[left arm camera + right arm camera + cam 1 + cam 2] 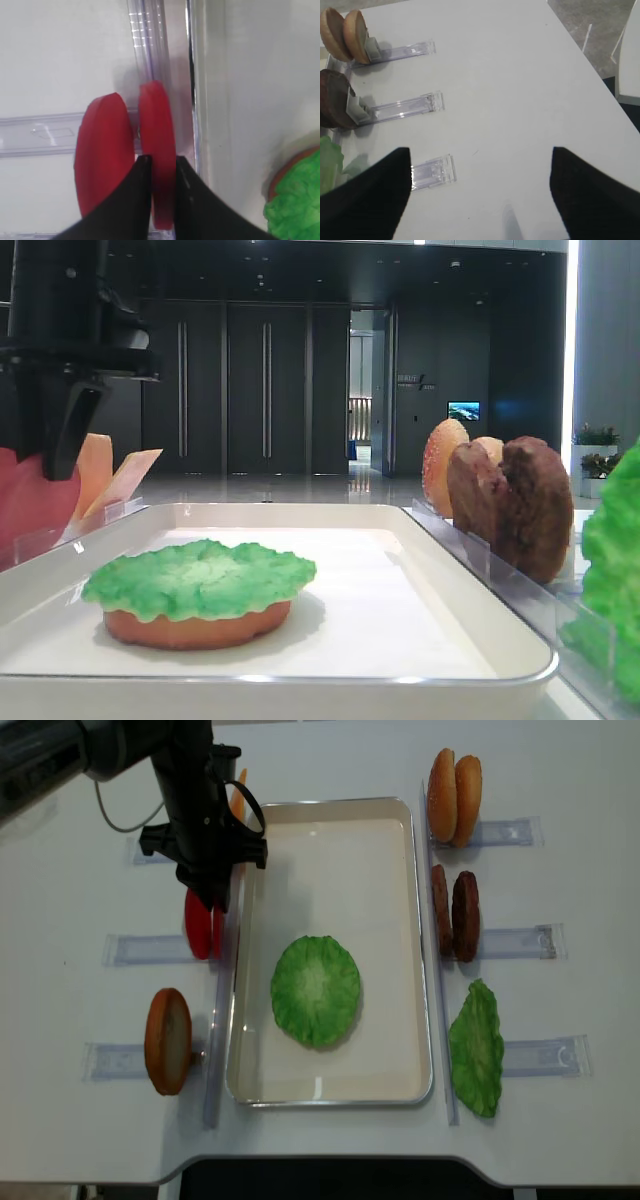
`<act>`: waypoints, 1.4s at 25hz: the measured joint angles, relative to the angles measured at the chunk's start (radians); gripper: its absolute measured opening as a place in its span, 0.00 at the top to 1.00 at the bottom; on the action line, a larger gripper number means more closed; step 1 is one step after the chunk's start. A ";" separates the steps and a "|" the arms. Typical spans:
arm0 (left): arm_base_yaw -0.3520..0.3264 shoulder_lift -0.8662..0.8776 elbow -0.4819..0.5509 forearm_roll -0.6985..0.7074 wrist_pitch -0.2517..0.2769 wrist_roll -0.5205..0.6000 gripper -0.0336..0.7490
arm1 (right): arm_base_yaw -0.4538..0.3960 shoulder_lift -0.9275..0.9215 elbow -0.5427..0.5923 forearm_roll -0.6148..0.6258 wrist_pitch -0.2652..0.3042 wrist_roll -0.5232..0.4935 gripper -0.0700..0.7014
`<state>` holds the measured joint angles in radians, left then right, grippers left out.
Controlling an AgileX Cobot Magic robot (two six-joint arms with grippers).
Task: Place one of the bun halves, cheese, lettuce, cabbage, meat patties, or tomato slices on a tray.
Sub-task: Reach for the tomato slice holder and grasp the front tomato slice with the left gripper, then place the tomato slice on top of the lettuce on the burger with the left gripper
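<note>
Left claw [159, 167] has its two black fingers pressed against the faces of the tomato slice [157, 150] nearest the tray [400, 950], pinching it where it stands on edge in a clear rack [45, 137] beside a second red slice [102, 155], while the right claw [480, 195] hangs spread wide over bare white tabletop [520, 75]. White tabletop carries the tray in the middle, a lettuce leaf [316, 990] lying on a bun half [195, 625] inside it, racks of bun halves [455, 798], meat patties [455, 915] and lettuce [476, 1048] to its right. Behind stands a dark room with tall panelled doors [245, 390] and a glossy floor [300, 488].
</note>
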<state>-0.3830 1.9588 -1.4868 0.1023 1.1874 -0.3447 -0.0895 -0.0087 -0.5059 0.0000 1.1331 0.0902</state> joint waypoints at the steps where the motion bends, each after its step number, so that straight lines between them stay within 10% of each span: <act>1: 0.000 0.000 0.000 0.002 0.001 0.001 0.82 | 0.000 0.000 0.000 0.000 0.000 0.000 0.21; 35: 0.000 -0.001 0.000 -0.008 0.013 0.034 0.87 | 0.000 0.000 0.000 0.000 0.000 0.000 0.21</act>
<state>-0.3830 1.9577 -1.4868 0.0946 1.2000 -0.3108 -0.0895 -0.0087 -0.5059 0.0000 1.1331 0.0902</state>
